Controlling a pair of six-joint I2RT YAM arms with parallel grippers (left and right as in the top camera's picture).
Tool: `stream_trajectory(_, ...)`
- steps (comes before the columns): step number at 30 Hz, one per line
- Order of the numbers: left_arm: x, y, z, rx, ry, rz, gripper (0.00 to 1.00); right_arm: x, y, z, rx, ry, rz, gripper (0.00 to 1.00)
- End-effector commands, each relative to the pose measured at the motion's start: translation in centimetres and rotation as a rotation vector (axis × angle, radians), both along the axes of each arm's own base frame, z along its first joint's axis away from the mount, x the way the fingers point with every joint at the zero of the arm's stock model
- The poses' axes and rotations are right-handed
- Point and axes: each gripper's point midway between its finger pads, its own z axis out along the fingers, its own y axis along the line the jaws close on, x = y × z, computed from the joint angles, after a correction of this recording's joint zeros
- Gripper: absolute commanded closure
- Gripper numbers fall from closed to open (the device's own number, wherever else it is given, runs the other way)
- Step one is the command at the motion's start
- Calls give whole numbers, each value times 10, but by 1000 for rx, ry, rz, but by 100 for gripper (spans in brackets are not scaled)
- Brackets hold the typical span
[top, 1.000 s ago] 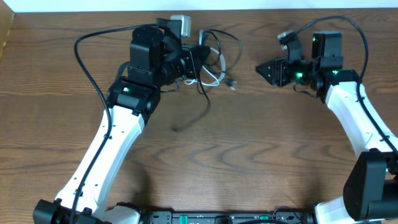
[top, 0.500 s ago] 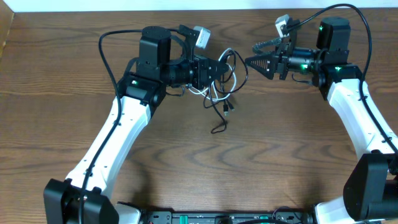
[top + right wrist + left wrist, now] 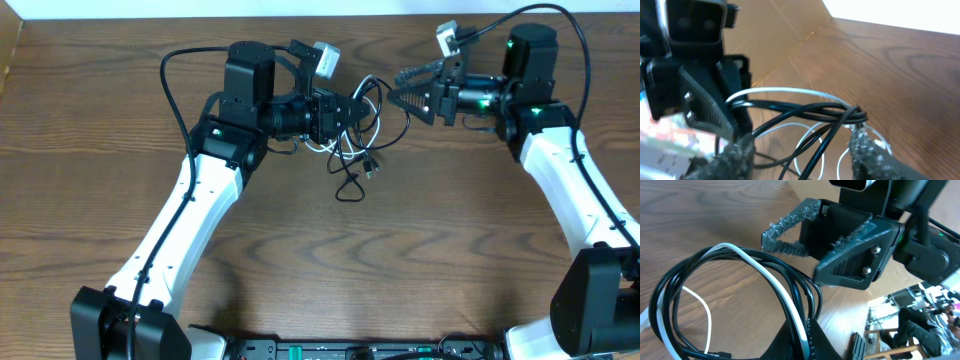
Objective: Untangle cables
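Toward the twelve o'clock edge of the worktop (image 3: pixel 450 250), the cables (image 3: pixel 362 135) sit as one small bundle between the two arms. The left end effector (image 3: pixel 350 112) is pressed together on the bundle from its nine o'clock side. In the left wrist view the strands converge and vanish between its fingers. The right end effector (image 3: pixel 398 90) comes in from three o'clock with its fingers spread. In the right wrist view several strands cross the gap between them, and nothing is pinched.

The step in hand looks like picking one strand out of the loops. To do it well, the right end effector should close on a single strand rather than the whole crossing. The white cable (image 3: pixel 785 91) arches apart at the top of the bundle, so it is the easier one to isolate. The black cable (image 3: pixel 805 112) crosses itself just below. The pull should then go toward three o'clock, slow and level, while the left side holds firm. A quick tug could tighten the crossing instead of opening it.

By count there are two cables, one black and one white. The black one makes several overlapping loops, but I cannot tell exactly how many. One black tail trails toward six o'clock onto the wood, and two small plugs show near it. There are two arms and two end effectors.
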Motion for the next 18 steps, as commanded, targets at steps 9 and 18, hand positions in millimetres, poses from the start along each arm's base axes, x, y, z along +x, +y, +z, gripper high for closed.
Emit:
stream_trajectory(9,24,19,-19,132,12,174,93,28,-2,14,-88,20,-275,44)
stream_trajectory(18,30,22,-26,146,41,215,92,13,31,-1,-135,82,-253,49)
